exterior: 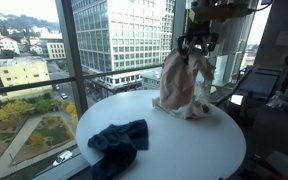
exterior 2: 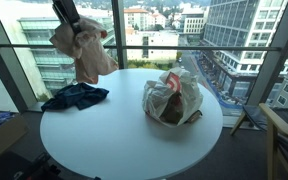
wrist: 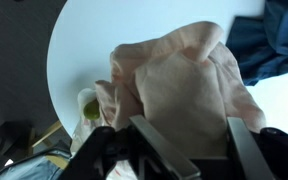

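My gripper is shut on a pale pink cloth and holds it in the air above a round white table. In an exterior view the gripper is at the top left with the cloth hanging from it. In the wrist view the cloth bunches between the two fingers. A dark blue cloth lies crumpled on the table below and beside the hanging cloth. It also shows in the other views.
A translucent plastic bag with items inside stands on the table, apart from the cloths; part of it shows in the wrist view. Tall windows stand close behind the table. A chair is beside it.
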Tool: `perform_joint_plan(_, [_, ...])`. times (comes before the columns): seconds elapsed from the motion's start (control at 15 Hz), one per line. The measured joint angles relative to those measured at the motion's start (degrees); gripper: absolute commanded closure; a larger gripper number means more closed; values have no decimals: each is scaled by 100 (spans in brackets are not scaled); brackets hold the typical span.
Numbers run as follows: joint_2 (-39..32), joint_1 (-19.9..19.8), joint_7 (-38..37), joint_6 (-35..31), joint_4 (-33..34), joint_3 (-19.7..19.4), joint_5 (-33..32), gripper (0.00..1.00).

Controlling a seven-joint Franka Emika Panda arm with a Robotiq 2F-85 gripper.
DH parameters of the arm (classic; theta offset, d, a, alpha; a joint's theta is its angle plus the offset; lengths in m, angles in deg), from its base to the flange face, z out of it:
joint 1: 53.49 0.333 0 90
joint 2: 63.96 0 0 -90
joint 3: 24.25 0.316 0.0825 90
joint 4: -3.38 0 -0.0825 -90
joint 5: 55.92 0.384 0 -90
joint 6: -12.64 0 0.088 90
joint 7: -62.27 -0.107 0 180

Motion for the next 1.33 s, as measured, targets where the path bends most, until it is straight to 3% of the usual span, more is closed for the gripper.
perform_joint_plan(0.33, [591,-222,-57,150,60,300,0,71])
perform_joint_plan(0.67, [583,-443,-58,162,38,377,0,71])
perform_joint_plan(1.0, [281,-615,-42,15,-264,379,-19,71])
perform_joint_plan(1.33, [-414,-671,94,-912,-854,218,4,71])
